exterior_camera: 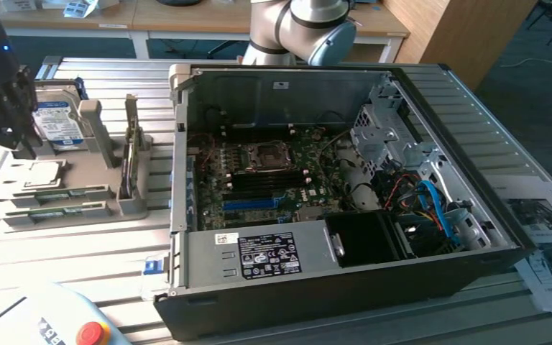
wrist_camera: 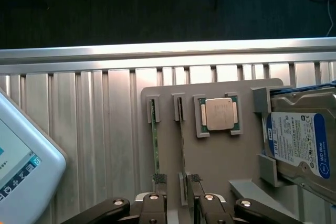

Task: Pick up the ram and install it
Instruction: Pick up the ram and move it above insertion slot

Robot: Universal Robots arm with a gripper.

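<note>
Open tool hangs over the grey moulded holder on the ribbed metal desk, its pads straddling the thin green circuit-board ram, which stands edgewise in its slot. Best closed centred, pads flat against both faces.

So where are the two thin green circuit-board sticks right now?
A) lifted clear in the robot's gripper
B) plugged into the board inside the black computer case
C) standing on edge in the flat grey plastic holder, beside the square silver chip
C: the thin green sticks stand on edge in narrow slots of the grey plastic holder, next to the square silver chip in its own recess.
</note>
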